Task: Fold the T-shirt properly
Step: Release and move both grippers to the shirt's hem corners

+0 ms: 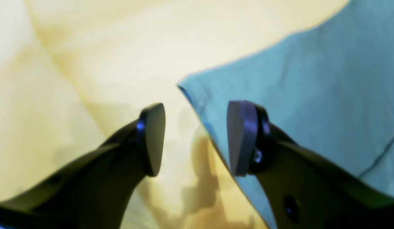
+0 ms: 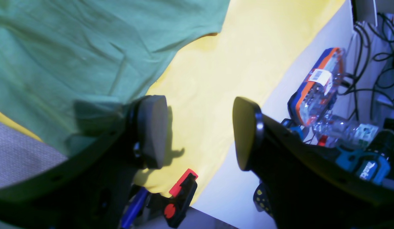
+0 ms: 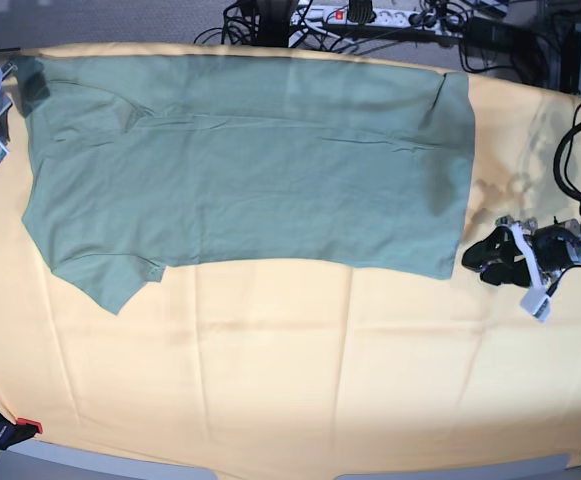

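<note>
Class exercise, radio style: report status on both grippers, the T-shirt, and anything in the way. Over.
Left gripper open, at the T-shirt corner, empty. Right gripper open, at the shirt's other end, empty. Shirt spread flat on the yellow cloth, far side folded in lengthwise. Nothing on it.

You get even, bright overhead light in the base view, with soft shadows at the T-shirt (image 3: 240, 160) edges and the cloth (image 3: 290, 380) creases sharp. The left wrist view is soft and blurred, the right one sharp, fingers (image 1: 152, 136) out of focus in both, casting shadows; the left wrist view looks washed-out and tints the shirt blue.
</note>
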